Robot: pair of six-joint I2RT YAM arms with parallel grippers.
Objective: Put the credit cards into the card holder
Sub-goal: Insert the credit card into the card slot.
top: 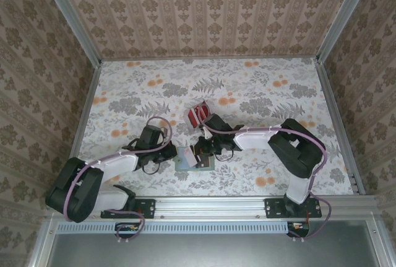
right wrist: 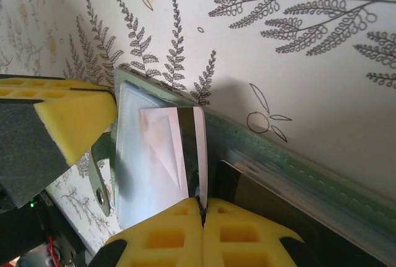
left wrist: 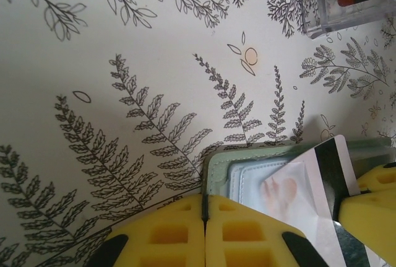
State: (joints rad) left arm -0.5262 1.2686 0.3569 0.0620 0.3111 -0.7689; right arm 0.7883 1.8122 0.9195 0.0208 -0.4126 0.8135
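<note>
Surface (top: pixel 278 103): pale cloth printed with grey ferns and orange blossoms, fenced by a metal frame (top: pixel 210 204). Walls (top: pixel 210 13) on three sides, tan damask paper.

Containers:
- Clear box (left wrist: pixel 322 22), toward the middle of the surface, beyond both arms. Credit cards (top: pixel 198 115) sit in it, red and glossy. The count cannot be read.
- Card holder (top: pixel 185 157), sage green, lying open and flat near the front edge between the two arms. Pale inside with stitched pockets. Well apart from the clear box.

One credit card (right wrist: pixel 173 149), pale face with a black stripe, stands tilted over the open holder's pale inside. Its lower edge is low against the pockets. Whether it has entered a pocket cannot be told.

Left tool (left wrist: pixel 204 230): yellow pads pressed together, and the holder's green edge runs into their seam, so it appears clamped on the holder's rim.

Right tool (right wrist: pixel 203 227): pads together, pinching the striped edge of the single card from above.

The two tools are close to each other, on opposite sides of the holder.
</note>
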